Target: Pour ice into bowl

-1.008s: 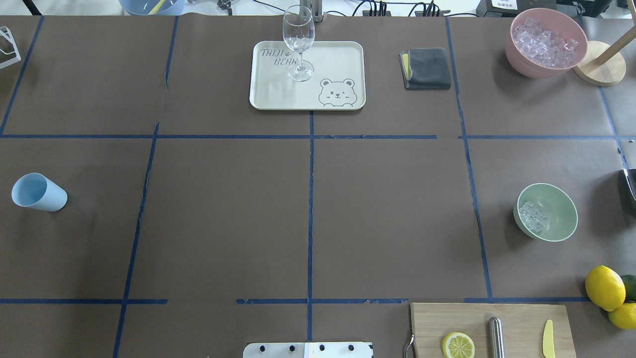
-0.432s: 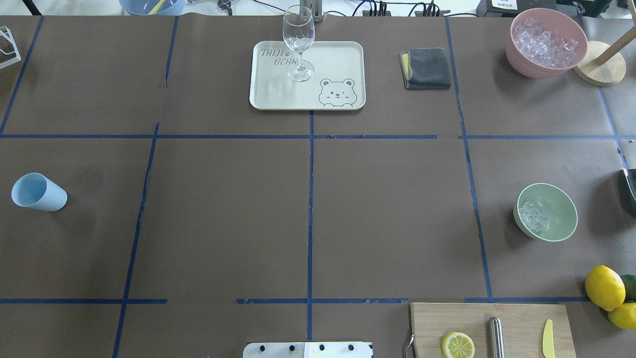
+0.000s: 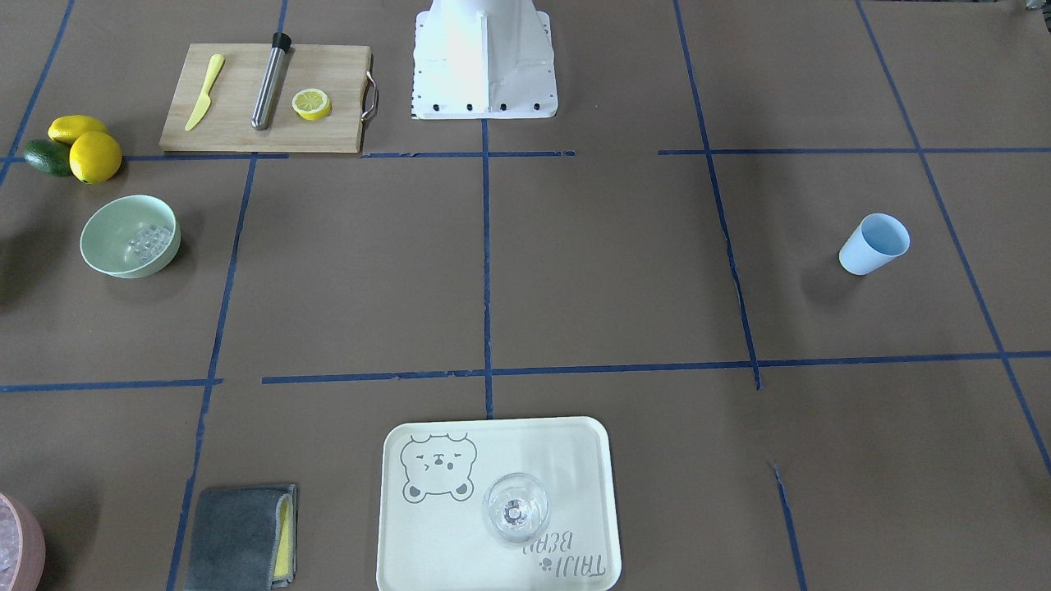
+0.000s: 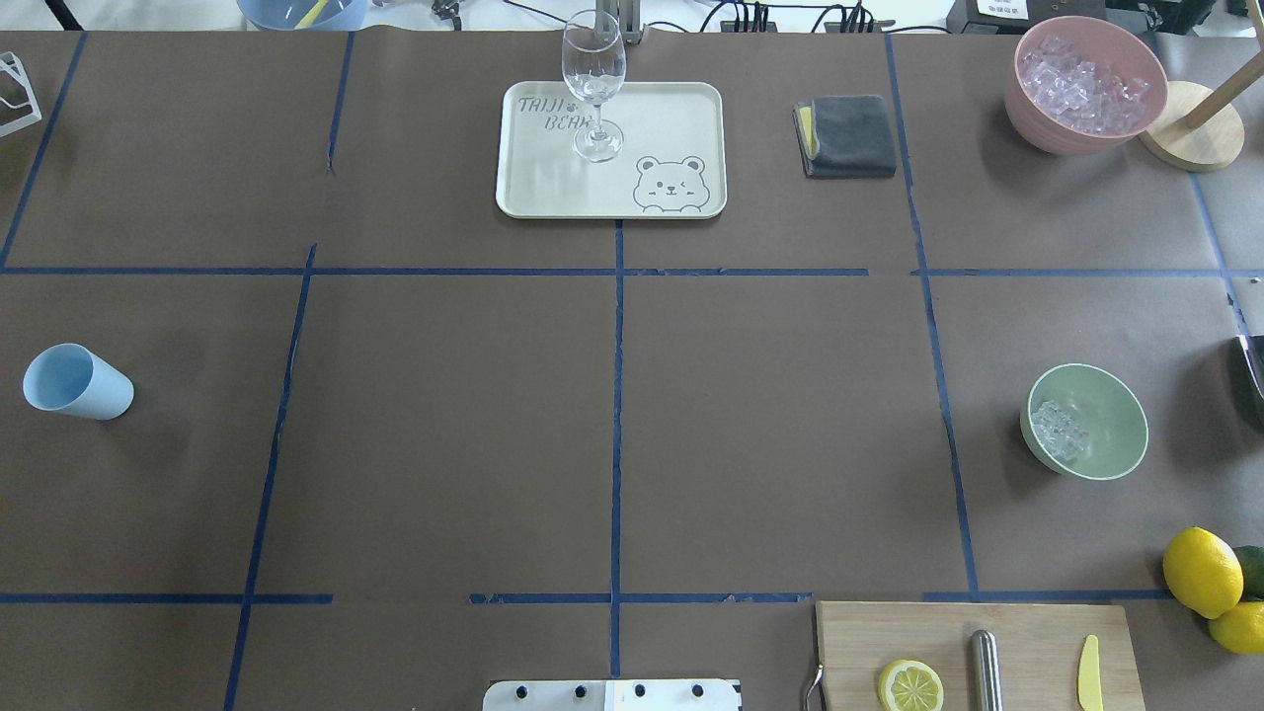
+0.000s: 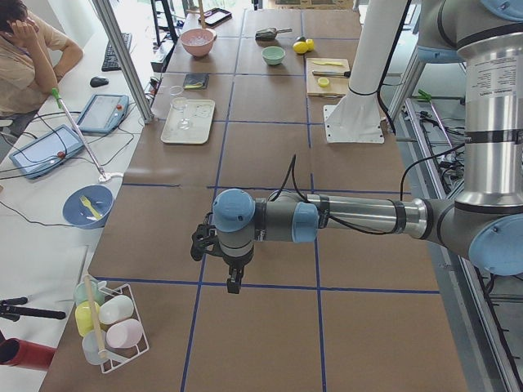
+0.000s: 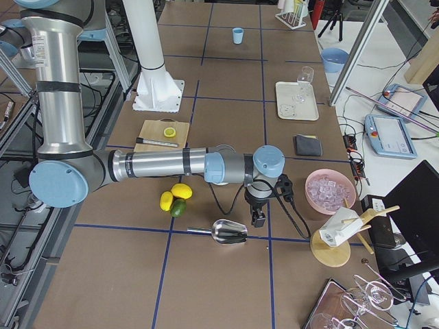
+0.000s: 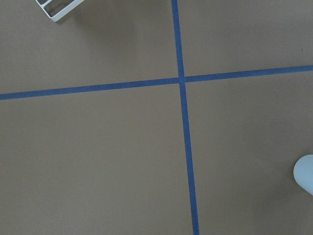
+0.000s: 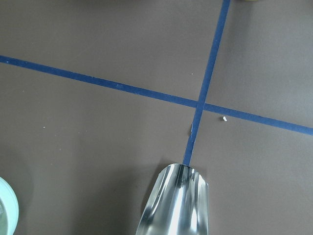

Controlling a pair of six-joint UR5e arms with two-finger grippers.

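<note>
— One green bowl (image 4: 1118, 420), ice (image 4: 1059, 432) piled inside it, near two lemons (image 4: 1202, 571); one blue cup (image 4: 74, 382) well apart
— And the left gripper (image 5: 234, 284), the right gripper (image 6: 257, 219)?
— Can't tell if either's apart or together

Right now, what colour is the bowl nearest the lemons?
The bowl is pale mint green, clearest in the overhead exterior view.

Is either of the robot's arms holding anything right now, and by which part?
Nothing, as far as shows. The left gripper hangs above the table; the metal scoop lies on the table beside the right gripper.
</note>
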